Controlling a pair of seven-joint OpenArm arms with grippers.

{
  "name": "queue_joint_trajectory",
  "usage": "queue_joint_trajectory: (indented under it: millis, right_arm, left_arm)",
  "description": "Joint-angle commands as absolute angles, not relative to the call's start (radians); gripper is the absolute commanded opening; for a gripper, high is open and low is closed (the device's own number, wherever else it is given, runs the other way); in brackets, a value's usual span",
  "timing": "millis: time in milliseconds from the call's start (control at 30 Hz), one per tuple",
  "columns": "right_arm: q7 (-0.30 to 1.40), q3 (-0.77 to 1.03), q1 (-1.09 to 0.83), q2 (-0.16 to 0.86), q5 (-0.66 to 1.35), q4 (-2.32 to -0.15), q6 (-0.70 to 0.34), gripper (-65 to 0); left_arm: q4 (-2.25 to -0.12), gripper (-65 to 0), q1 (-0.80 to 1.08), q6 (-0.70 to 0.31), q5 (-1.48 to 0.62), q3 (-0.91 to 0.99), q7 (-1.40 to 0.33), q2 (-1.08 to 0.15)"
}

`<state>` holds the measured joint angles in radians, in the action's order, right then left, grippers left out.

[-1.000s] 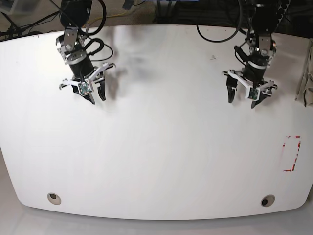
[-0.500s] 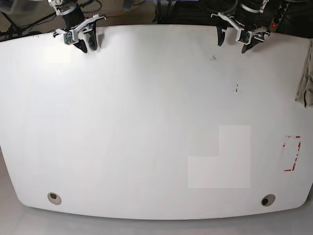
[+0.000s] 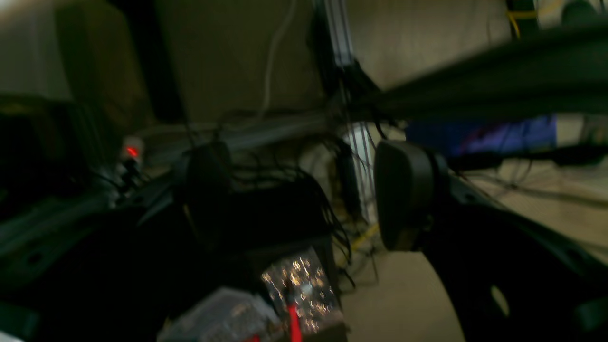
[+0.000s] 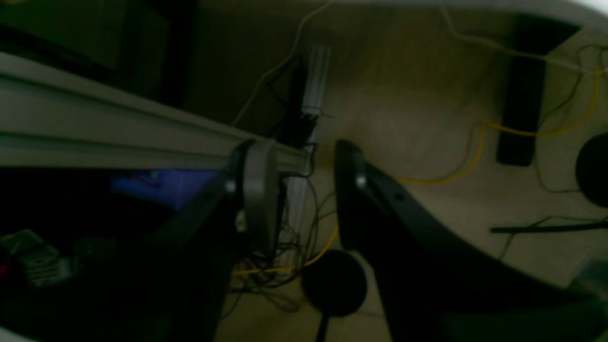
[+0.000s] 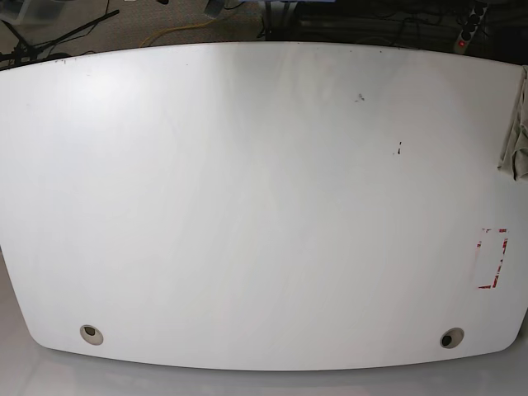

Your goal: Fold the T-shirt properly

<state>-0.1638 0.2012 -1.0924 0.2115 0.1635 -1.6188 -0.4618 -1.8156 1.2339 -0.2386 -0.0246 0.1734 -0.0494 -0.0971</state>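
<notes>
Claws [image 4: 299,190] above floor [image 4: 427,118] cables

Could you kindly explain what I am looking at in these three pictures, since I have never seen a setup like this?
This is a robot with two arms, each ending in a two-fingered gripper with a small camera beside it. The base view looks down on a white table. No arm shows in it; both are pulled back out of sight. At the table's right edge lies a beige T-shirt, mostly cut off by the frame. Red tape marks sit near that edge too.

The two dark, blurry pictures come from the wrist cameras. They look at the floor, cables and frame behind the table. The left gripper stands wide open. The right gripper is open more narrowly. Nothing is between the fingers of either, so nothing is held.
</notes>
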Motion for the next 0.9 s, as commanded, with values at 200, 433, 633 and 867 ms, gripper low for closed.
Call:
queue_joint_trajectory:
  millis: [200, 433, 633, 867]
  right_arm:
    - [-0.177, 0.093, -0.995, 0.220, 0.168, -1.268, -0.461, -46.9]
    - [-0.176, 0.082, -0.797, 0.213, 0.168, -0.990, -0.460, -46.9]
    - [-0.174, 0.081, -0.624, 0.211, 0.168, -0.754, -0.460, -46.9]
    - [-0.174, 0.081, -0.453, 0.211, 0.166, -0.522, -0.460, -46.9]
  left_arm:
    - [-1.494, -21.2, 1.086, -0.231, -0.027, 0.193, -0.035, -0.093]
    - [-1.153, -21.4, 0.851, -0.232, -0.022, 0.191, -0.035, -0.122]
    - [-0.891, -21.7, 0.673, -0.229, -0.022, 0.128, -0.035, -0.160]
    - [-0.535, -21.7, 0.424, -0.229, -0.024, 0.062, -0.031, -0.165]
